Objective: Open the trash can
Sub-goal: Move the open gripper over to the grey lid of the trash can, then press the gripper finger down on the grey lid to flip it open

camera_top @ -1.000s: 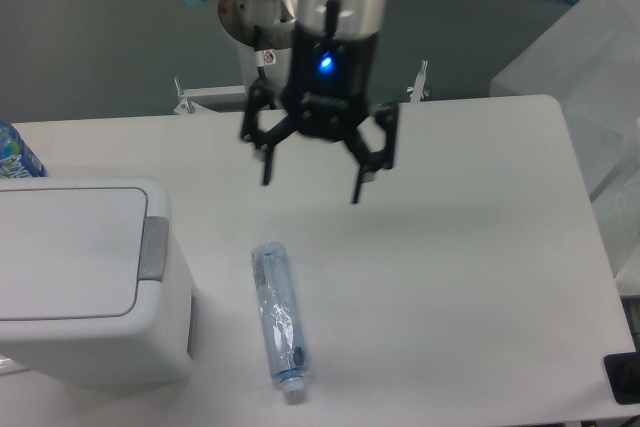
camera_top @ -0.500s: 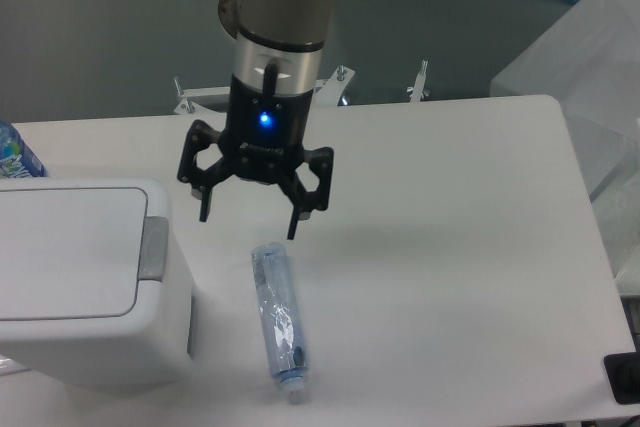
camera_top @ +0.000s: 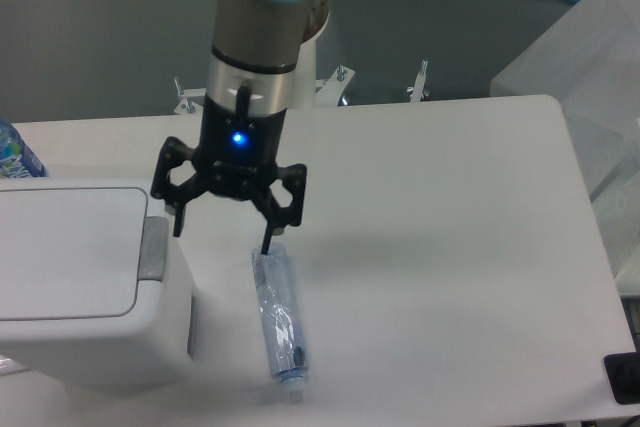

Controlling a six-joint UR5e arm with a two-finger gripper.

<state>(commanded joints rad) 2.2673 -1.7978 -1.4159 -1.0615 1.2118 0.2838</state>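
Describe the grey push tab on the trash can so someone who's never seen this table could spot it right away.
Start at the white table and find the big boxy white trash can at its left edge. On the right edge of its flat lid sits the grey push tab, a narrow strip facing the clear bottle. It is the only grey part on top of the white bin.

A white tabletop (camera_top: 470, 247) with rounded corners fills most of the view under even light. Behind it lies a dull grey-green floor (camera_top: 90, 37). Translucent plastic sheeting (camera_top: 590, 77) stands at the right edge.
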